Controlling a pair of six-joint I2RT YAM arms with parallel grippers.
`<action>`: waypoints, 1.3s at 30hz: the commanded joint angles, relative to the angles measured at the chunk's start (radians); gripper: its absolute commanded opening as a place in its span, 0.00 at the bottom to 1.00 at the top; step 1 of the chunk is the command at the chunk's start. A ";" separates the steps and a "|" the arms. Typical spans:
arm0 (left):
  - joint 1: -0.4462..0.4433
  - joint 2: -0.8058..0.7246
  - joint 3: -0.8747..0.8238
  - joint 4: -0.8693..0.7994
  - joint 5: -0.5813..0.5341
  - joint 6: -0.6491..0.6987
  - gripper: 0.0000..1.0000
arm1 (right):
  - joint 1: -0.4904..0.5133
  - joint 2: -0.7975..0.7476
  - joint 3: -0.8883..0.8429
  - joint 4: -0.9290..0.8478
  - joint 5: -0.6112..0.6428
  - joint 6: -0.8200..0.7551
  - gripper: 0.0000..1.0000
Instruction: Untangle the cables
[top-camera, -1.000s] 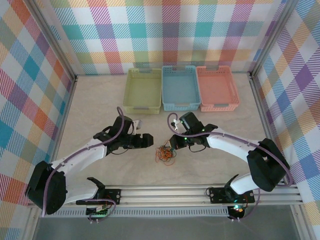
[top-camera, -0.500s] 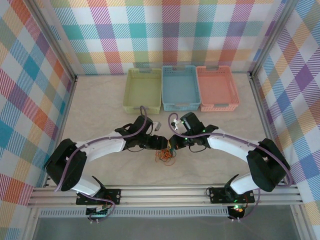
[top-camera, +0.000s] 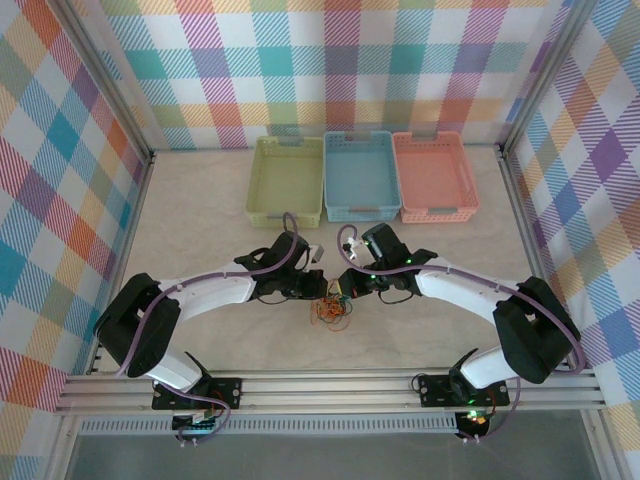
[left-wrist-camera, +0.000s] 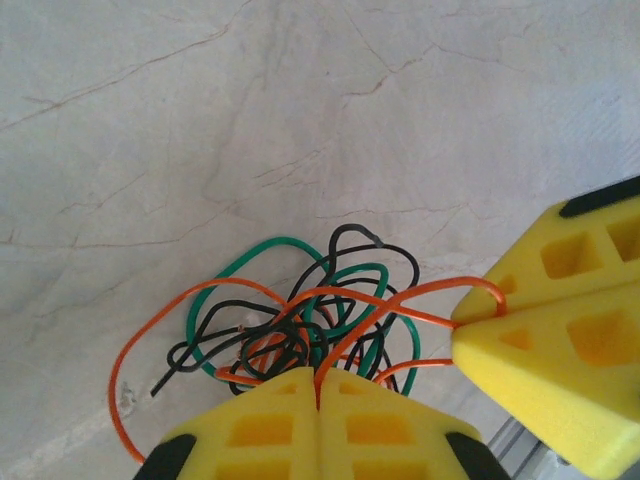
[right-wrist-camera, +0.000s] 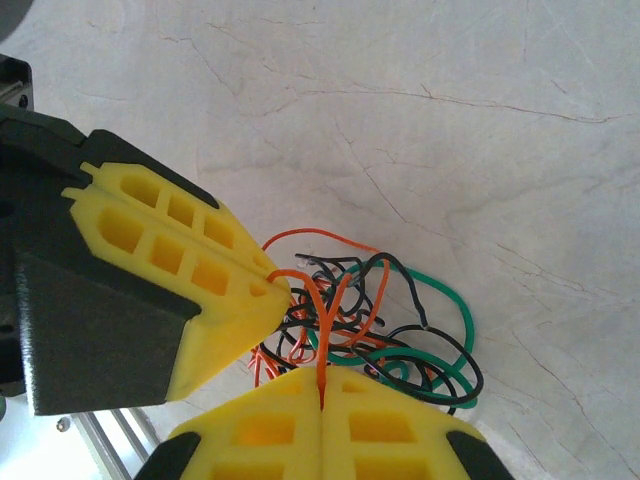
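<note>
The cables (top-camera: 330, 312) lay tangled on the surface (top-camera: 200, 220) a little toward 6 o'clock from its middle. There was bare room at 9 and 3 o'clock, and three baskets (top-camera: 362, 175) stood side by side at 12. The left gripper (top-camera: 322, 291) and right gripper (top-camera: 342, 289) met just above the tangle. The wrist views showed more than the top view: each pair of fingers (left-wrist-camera: 260, 425) was pressed together on an orange cable (left-wrist-camera: 321, 368).

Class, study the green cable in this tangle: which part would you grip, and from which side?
I'd grip the green cable on its wide outer loop, which arches clear of the tangle over bare table. Come from above on that open side, away from the left gripper and right gripper, both shut on orange cable.
</note>
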 joint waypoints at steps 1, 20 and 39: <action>-0.011 0.007 0.019 -0.016 -0.036 0.008 0.00 | -0.007 -0.004 -0.015 0.014 -0.024 -0.006 0.03; -0.011 -0.095 -0.068 0.040 -0.128 -0.065 0.00 | -0.012 0.020 0.003 -0.006 -0.030 -0.004 0.23; -0.011 -0.383 -0.054 -0.061 -0.081 -0.043 0.00 | -0.012 0.049 0.029 -0.036 -0.029 -0.005 0.19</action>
